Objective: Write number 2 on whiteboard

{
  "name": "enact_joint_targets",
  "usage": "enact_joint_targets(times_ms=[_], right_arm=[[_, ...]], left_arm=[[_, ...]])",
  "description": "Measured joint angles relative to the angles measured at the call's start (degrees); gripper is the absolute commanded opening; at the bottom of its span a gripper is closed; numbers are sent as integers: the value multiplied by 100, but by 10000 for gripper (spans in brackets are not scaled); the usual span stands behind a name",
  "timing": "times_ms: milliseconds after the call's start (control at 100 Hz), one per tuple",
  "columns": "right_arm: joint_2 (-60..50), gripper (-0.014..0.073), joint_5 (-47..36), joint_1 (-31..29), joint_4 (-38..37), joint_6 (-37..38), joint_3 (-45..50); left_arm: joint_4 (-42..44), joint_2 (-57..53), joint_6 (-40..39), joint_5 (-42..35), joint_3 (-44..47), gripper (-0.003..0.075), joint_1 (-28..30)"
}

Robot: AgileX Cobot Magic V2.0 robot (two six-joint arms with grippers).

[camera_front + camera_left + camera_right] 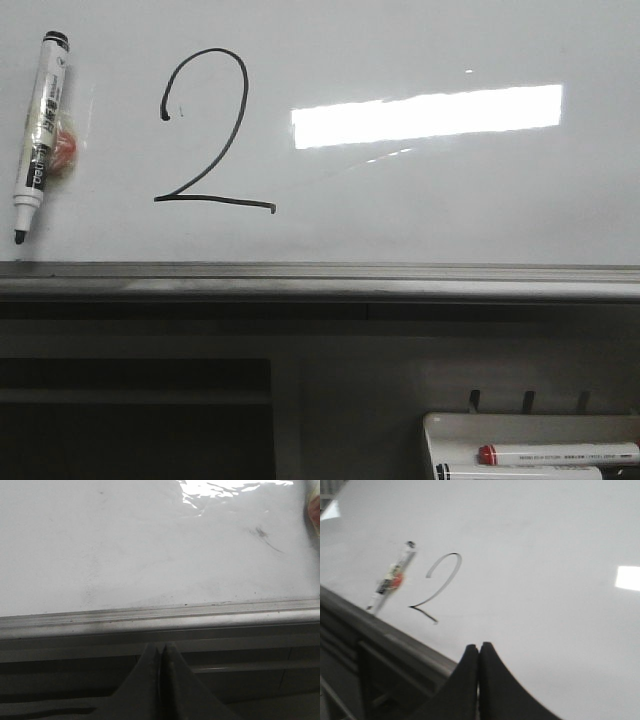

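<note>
A thin black number 2 [208, 135] stands on the glossy whiteboard [420, 200], left of centre; it also shows in the right wrist view [437, 585]. A black-capped white marker [40, 130] lies on the board to the left of the digit, tip toward the rail, and shows in the right wrist view [392, 580]. My left gripper [160, 647] is shut and empty, just below the board's grey rail [160, 617]. My right gripper [479, 646] is shut and empty, over the board near the rail, off to the right of the digit. Neither gripper shows in the front view.
The grey metal rail [320, 280] runs along the board's near edge. A small white tray [530, 445] with a red-capped marker [555, 455] and another marker sits below at the right. A bright light reflection [425, 115] lies on the board.
</note>
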Motion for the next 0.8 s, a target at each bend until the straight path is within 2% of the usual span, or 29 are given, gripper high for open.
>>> enact_joint_targets(times_ms=[150, 310, 450, 570, 800], right_arm=[[0, -51, 426, -1387, -53, 50, 0], [0, -51, 1346, -2435, -56, 63, 89], [-136, -51, 1550, -2973, 56, 67, 515], [-487, -51, 1768, -3288, 203, 75, 526], [-556, -52, 1790, -3434, 256, 75, 516]], left_arm=[[4, 0, 0, 0, 0, -20, 0], [4, 0, 0, 0, 0, -20, 0], [4, 0, 0, 3, 0, -20, 0], [4, 0, 0, 3, 0, -20, 0], [13, 0, 0, 3, 0, -20, 0]])
